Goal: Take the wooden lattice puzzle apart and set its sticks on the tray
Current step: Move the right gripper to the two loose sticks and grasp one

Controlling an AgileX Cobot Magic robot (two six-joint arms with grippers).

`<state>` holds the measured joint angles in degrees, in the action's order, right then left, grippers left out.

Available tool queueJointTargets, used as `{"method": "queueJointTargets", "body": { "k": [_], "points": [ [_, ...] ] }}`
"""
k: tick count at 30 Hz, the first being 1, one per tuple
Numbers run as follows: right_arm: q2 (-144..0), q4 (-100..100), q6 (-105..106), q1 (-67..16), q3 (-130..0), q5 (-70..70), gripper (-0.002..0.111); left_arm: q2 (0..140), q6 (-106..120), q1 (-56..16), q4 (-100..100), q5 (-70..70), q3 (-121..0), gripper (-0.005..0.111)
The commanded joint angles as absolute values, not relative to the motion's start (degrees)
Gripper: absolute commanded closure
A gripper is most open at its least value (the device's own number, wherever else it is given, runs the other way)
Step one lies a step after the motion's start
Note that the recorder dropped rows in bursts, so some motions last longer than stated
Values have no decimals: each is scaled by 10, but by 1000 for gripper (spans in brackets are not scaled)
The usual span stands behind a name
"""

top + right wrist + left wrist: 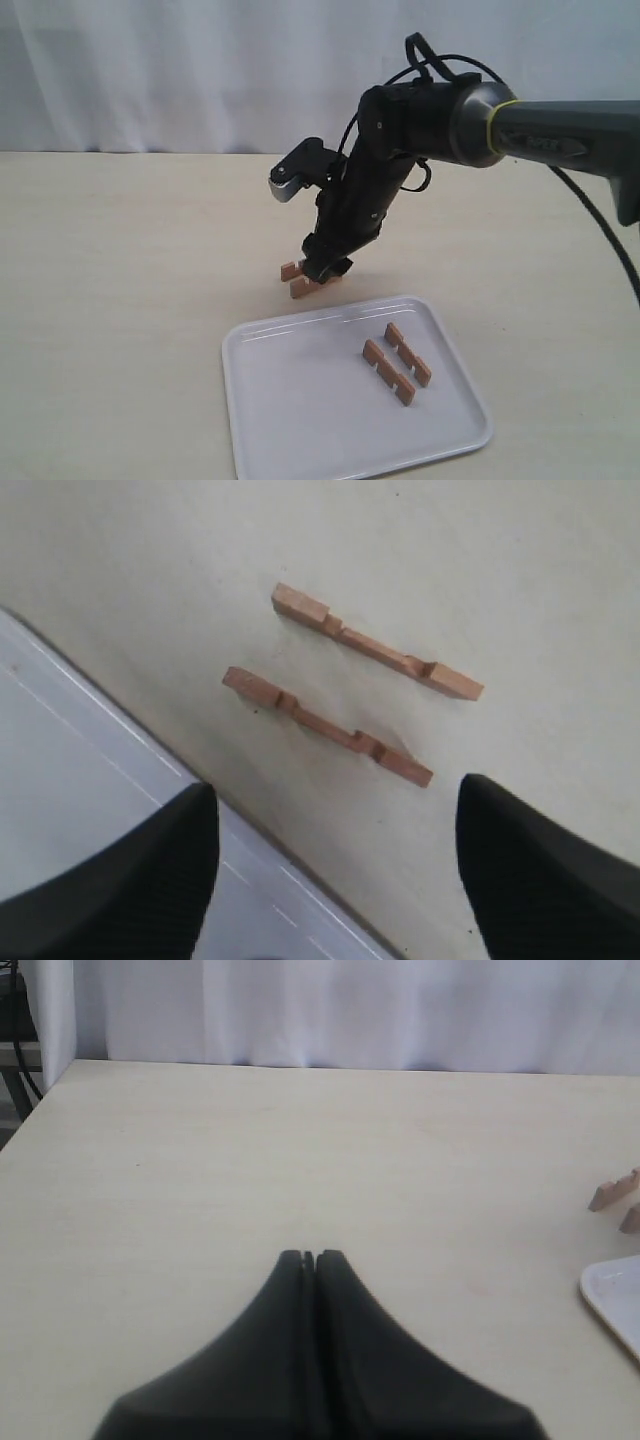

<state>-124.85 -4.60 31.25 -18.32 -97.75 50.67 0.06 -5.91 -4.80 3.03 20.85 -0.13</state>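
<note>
The right gripper (pixel 335 800) (pixel 326 272) is spread wide and holds nothing. It points down just above the bench (pixel 120 300). Between its fingers (pixel 130 880) two sticks (pixel 325 727) lie flat on the bench. They are parallel with a gap between them, and their notches show. They rest just beside the tray (pixel 70 770), outside its rim. In the exterior view they sit by the tray's far edge, partly hidden by the gripper. Two more sticks (pixel 408 354) lie side by side inside the tray (pixel 300 420), toward its right half. The puzzle is fully apart, as four separate sticks. The left gripper (pixel 308 1256) is pressed together on nothing, over bare bench and well apart from the rest. The bench sticks and a tray corner (pixel 615 1295) show at the edge of its view.
</note>
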Motion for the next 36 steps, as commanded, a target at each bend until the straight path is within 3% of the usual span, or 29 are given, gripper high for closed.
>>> {"method": "queueJointTargets", "body": {
  "k": [1, 30, 36],
  "points": [
    [-1278, -55, 338, -174, -1000, 521, 44, 0, -59, -47, 34, 204, 0, 107],
    [-1329, -144, 397, -140, -1032, 540, 50, 0, -59, -47, 34, 204, 0, 107],
    [-1331, -141, 398, -140, -1032, 533, 69, 0, -59, -47, 34, 204, 0, 107]
  ]
}}
